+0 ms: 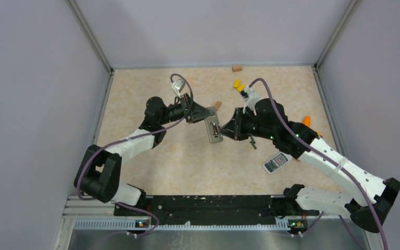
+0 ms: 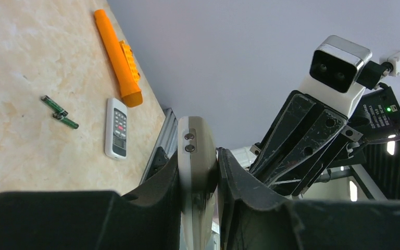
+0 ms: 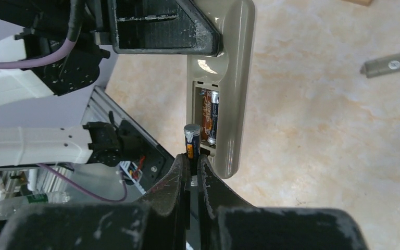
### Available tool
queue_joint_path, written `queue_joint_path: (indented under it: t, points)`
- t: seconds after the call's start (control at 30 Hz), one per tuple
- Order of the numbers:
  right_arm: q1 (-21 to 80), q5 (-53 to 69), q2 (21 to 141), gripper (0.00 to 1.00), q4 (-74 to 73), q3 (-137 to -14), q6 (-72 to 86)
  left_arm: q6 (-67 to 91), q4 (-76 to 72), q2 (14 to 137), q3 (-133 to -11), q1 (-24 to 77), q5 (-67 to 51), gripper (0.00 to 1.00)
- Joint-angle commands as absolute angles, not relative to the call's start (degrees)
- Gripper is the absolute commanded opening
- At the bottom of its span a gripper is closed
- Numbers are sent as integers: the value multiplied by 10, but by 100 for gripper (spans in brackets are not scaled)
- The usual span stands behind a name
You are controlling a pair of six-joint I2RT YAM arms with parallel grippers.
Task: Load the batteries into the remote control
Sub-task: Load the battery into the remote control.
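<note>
While right fingers (image 3: pixel 173 182) pinch it, the battery (image 3: pixel 190 136) juts past them.

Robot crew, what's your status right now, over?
Left hand shut on beige remote, compartment open. Right hand shut on battery at compartment edge. A second battery already inside; nothing blocking.

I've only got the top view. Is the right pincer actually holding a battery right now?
Observer: Yes. The right wrist view shows the right pincer shut on a battery, just beside the beige remote's open bay.
Operator: Anything loaded in there already?
Observer: At least one cell lies inside.
Operator: And the left side's grip?
Observer: The left pincer clamps the beige remote from both sides.
</note>
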State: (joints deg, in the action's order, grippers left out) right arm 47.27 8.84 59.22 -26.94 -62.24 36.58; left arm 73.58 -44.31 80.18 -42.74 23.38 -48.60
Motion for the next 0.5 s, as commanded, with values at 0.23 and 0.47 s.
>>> queue_joint_path:
  t: [0.23, 0.47]
  points:
    - [490, -14, 658, 0, -355, -710, 365, 888, -727, 929, -452, 249, -489, 3]
    - [492, -32, 691, 0, -364, -726, 368, 874, -703, 940, -451, 249, -493, 3]
